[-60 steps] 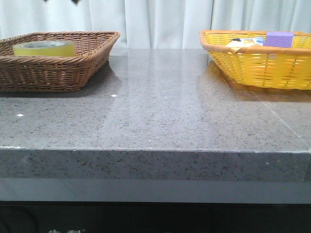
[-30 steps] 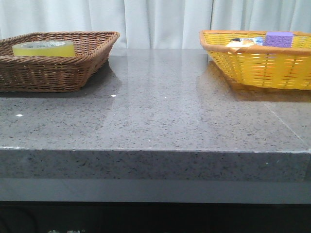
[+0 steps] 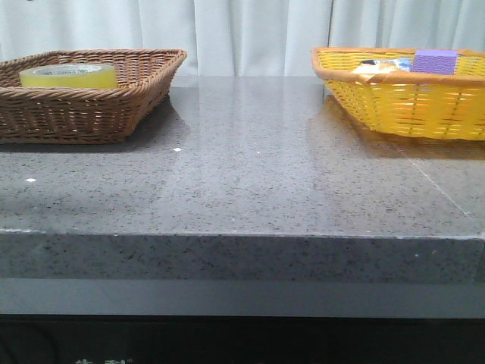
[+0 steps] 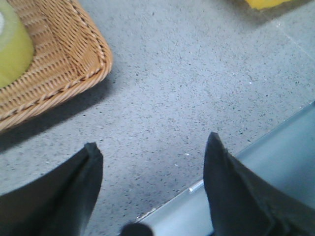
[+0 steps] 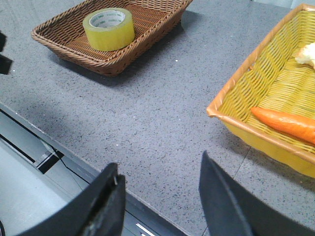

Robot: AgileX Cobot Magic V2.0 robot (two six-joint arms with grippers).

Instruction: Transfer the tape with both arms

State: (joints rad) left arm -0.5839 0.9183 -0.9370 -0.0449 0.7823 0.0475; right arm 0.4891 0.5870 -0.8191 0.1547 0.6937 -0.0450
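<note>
The tape (image 5: 108,28) lies flat in the brown wicker basket (image 3: 144,83), toward the basket's far side from the yellow basket (image 3: 394,106), with bare grey surface (image 3: 250,167) between the two baskets. Its short axis, the hole through the white core, points straight up, so the roll's round face looks at the ceiling and it has no long axis to line up with. Neither arm touches anything yet. The left gripper (image 4: 150,152) hangs over the surface's front edge, just beside the brown basket's corner, its fingers (image 4: 88,167) spread wide and empty. The right gripper (image 5: 160,177) hovers near the front edge as well, between the brown basket and the yellow one, fingers also apart and empty. For the reach, you likely want the left arm to come down over the brown basket's rim from above, one finger inside the core and one outside the wall, or straddling the roll, staying clear of the wicker sides.
</note>
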